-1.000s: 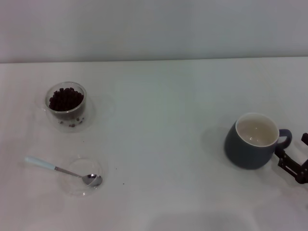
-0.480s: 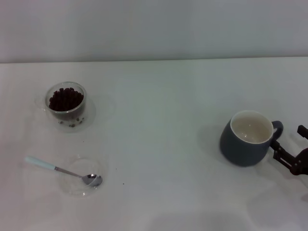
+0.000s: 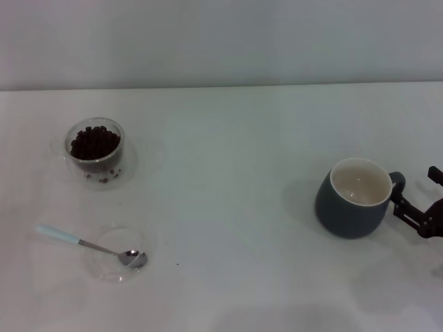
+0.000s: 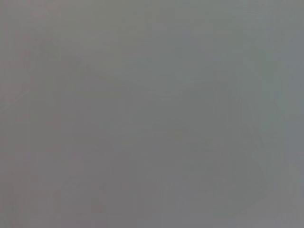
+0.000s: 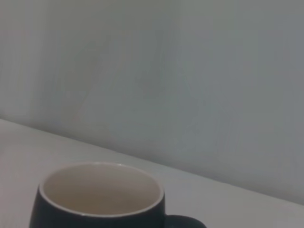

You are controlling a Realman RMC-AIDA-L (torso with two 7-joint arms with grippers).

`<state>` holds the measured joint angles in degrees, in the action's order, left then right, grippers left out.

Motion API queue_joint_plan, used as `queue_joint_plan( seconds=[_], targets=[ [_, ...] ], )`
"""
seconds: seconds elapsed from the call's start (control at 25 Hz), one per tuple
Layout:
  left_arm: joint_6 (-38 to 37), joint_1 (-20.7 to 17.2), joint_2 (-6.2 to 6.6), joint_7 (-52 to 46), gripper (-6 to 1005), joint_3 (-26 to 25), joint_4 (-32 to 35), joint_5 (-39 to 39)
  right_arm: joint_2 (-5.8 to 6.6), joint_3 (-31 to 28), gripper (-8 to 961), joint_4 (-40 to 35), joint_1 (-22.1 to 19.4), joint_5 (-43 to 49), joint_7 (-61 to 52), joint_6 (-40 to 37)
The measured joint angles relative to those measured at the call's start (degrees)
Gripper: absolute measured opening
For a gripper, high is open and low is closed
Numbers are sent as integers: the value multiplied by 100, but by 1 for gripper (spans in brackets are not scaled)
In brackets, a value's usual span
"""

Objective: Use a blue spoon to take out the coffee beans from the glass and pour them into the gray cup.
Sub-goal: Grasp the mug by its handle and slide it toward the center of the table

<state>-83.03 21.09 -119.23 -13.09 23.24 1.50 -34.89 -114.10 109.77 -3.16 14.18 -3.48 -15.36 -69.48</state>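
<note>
White table, gray cup upright, handle toward right tool, tool's state unclear, blue spoon lying bowl rightward.

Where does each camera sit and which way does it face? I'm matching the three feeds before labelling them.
Head view: on the robot's head, looking forward and down at the table; shows the glass of coffee beans, the blue spoon, the gray cup and the right claw at its handle.
Left wrist view: on the left arm; only a blank gray field, no body part.
Right wrist view: on the right arm, facing the gray cup and the wall; no claw visible.
Shared: head and right wrist views both show the gray cup.
</note>
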Motion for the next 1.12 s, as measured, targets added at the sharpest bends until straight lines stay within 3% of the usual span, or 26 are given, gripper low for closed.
queue_joint_plan(
  seconds=[0.56,1.12],
  targets=[
    [-33,137,-4,-17,872,-14,-106,0,64,145,750,0,335,77,-40,101],
    [-36,218,-3,-18,872,-13,-107,0,-20,138,640,-1,564,76,6,622]
  ],
)
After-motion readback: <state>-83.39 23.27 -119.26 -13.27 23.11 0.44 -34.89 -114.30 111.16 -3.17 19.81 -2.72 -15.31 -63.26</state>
